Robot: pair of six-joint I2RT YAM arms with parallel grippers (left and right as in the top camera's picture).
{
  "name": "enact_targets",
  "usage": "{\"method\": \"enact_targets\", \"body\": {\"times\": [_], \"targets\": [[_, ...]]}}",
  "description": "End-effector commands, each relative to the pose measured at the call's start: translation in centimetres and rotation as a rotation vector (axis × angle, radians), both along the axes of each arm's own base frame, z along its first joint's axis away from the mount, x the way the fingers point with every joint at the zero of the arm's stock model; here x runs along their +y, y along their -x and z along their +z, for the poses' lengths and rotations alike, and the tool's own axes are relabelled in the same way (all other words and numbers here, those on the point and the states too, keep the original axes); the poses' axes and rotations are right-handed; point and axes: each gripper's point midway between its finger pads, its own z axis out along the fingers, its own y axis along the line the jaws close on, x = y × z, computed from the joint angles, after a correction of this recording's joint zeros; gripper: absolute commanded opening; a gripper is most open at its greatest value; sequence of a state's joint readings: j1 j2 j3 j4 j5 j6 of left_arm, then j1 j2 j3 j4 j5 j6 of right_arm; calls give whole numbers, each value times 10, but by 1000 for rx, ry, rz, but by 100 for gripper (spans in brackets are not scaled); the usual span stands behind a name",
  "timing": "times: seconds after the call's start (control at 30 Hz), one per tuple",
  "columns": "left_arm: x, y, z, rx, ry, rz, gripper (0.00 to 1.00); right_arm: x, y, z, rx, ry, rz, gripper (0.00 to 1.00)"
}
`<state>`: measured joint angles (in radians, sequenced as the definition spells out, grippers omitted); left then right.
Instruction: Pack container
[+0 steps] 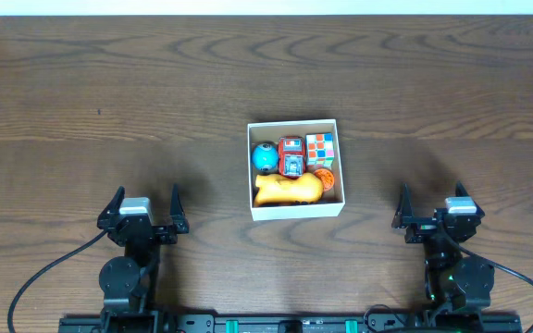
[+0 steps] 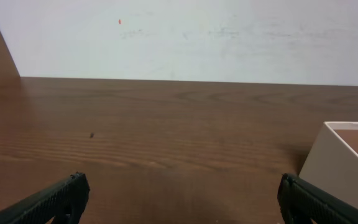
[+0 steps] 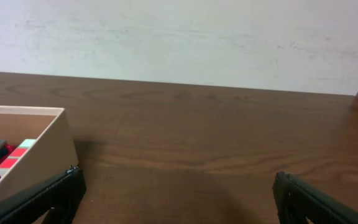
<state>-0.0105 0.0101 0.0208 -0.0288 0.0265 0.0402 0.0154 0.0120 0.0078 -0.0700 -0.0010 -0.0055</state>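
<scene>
Five toys (image 1: 287,190) are lying in the container (image 1: 296,211), which is sitting mid-table (image 1: 109,92) between the two arms. No loose toy is showing, so packing is looking finished. The left claw (image 1: 145,198) and right claw (image 1: 431,198) are both gaping wide, holding nothing, each standing clear of the container.

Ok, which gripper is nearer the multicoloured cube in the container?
Right. The right gripper sits off the container wall nearest the cube; the left gripper is beyond the opposite wall.
</scene>
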Motion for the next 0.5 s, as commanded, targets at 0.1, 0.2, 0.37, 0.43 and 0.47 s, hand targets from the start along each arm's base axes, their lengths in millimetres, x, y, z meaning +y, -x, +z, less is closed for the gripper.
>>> {"method": "enact_targets", "body": {"times": [0.1, 0.2, 0.37, 0.43, 0.47], "targets": [[0, 1, -17, 52, 10, 5, 98, 2, 0, -1, -1, 10, 9, 99], [0, 1, -17, 52, 10, 5, 98, 2, 0, -1, -1, 10, 9, 99], [0, 1, -17, 52, 10, 5, 98, 2, 0, -1, -1, 10, 9, 99], [0, 1, -17, 52, 10, 5, 98, 2, 0, -1, -1, 10, 9, 99], [0, 1, -17, 52, 10, 5, 98, 2, 0, -1, -1, 10, 9, 99]]}}
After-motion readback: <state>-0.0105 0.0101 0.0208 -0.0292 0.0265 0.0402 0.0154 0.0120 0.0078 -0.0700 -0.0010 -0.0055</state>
